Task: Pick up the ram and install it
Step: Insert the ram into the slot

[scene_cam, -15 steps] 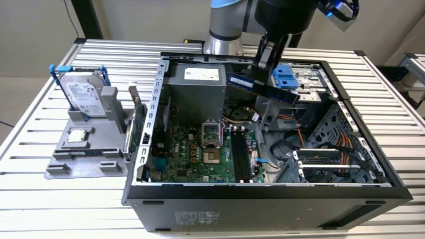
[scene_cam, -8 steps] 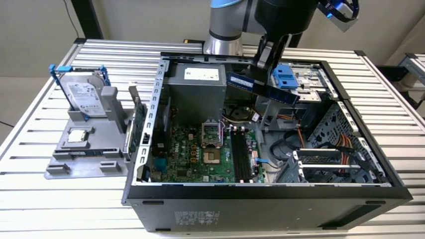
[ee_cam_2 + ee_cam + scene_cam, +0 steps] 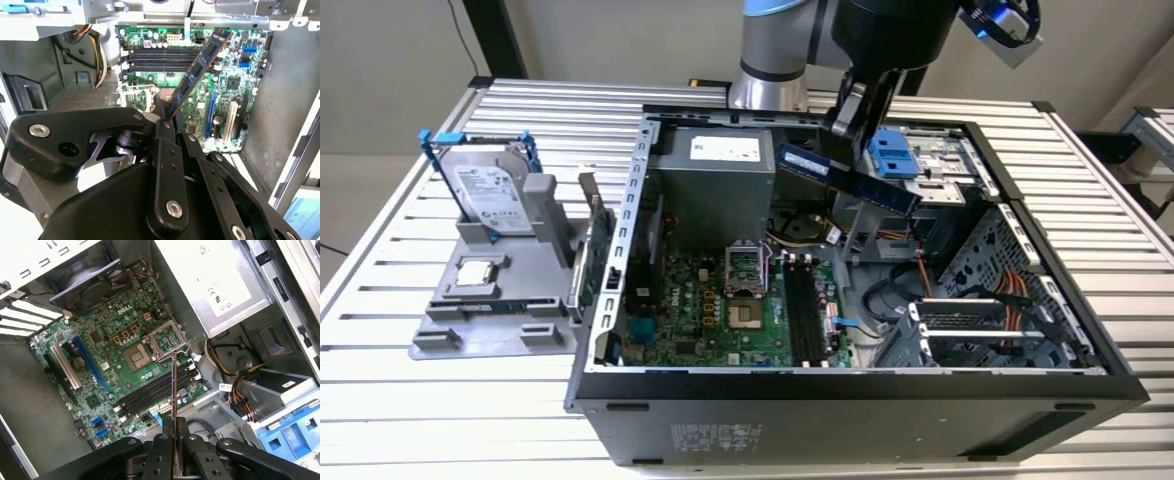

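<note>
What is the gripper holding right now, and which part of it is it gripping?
The gripper holds the ram, pinched near the middle; the rest of the stick juts out over the open computer case.

The arm [image 3: 767, 70] is a round silver tube with a blue band [image 3: 771, 6]. The gripper [image 3: 167, 111] is black, with thick bars and shiny silver screws [image 3: 173, 209].
</note>
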{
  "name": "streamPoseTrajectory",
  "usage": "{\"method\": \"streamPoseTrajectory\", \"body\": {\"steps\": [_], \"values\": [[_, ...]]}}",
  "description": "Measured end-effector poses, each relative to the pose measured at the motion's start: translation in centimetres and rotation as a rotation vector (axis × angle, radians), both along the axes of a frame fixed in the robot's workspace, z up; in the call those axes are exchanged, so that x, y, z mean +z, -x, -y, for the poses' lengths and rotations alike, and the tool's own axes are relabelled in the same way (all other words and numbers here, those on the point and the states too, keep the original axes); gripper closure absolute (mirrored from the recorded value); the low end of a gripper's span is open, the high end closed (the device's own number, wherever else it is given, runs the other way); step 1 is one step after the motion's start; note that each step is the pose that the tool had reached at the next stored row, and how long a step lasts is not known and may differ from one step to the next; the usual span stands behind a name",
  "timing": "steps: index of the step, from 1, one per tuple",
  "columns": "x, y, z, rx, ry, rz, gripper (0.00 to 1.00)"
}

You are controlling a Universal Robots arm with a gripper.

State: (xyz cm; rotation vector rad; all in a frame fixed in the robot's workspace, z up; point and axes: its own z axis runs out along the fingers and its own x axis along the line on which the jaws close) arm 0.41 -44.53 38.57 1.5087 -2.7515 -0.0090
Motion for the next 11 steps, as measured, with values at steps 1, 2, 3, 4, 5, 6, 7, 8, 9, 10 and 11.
{"method": "streamPoseTrajectory", "body": {"steps": [1, 2, 3, 4, 5, 6, 7, 8, 9, 10, 11], "values": [[0.0, 0.0, 0.0, -0.013, 0.0, -0.0001, 1.0], [-0.01, 0.0, 0.0, -0.025, 0.0, 0.0, 1.0], [-0.01, 0.0, 0.0, -0.037, 0.0001, -0.0001, 1.0], [-0.01, 0.0, 0.0, -0.048, 0.0001, -0.0001, 1.0], [-0.01, 0.0, 0.0, -0.059, 0.0002, -0.0001, 1.0], [-0.01, 0.0, 0.0, -0.07, 0.0001, -0.0001, 1.0], [-0.01, 0.0, 0.0, -0.08, 0.0002, -0.0001, 1.0], [-0.02, 0.0, 0.0, -0.09, 0.0, 0.0, 1.0], [-0.02, 0.0, 0.0, -0.1, 0.0001, -0.0001, 1.0], [-0.02, 0.0, 0.0, -0.11, 0.0001, 0.0, 1.0], [-0.02, 0.0, 0.0, -0.119, 0.0, 0.0, 1.0]]}}
